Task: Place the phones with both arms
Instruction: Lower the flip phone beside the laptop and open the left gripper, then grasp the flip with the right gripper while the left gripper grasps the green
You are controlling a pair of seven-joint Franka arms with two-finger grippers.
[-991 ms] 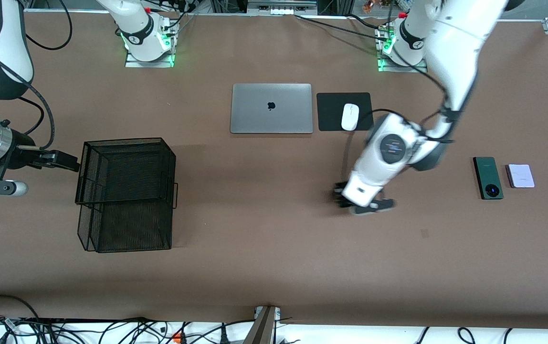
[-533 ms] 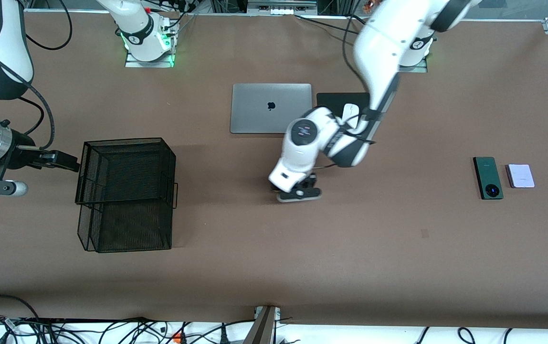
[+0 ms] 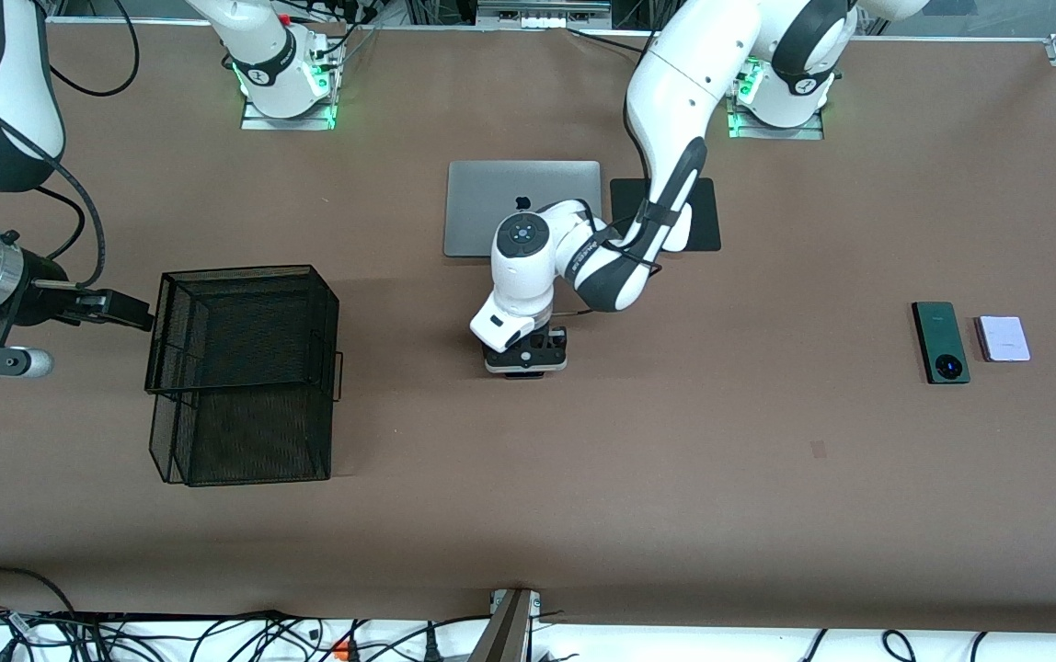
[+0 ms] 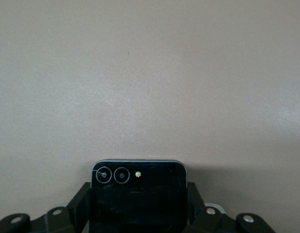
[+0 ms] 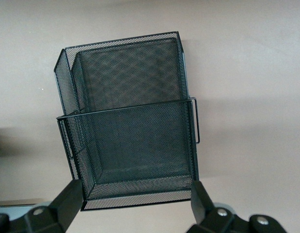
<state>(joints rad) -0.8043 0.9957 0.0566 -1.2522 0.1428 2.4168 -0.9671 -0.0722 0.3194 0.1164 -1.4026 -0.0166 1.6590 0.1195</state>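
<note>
Here, squarish black flip phone (image 4: 139, 196), 2 ringed lenses

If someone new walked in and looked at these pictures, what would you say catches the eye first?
Probably the left arm's tool, stretched over the bare middle of the table and shut on a small black flip phone. Next, the black wire basket toward the right arm's end, with the right tool open beside it. The green phone and pale phone lie side by side toward the left arm's end.
</note>
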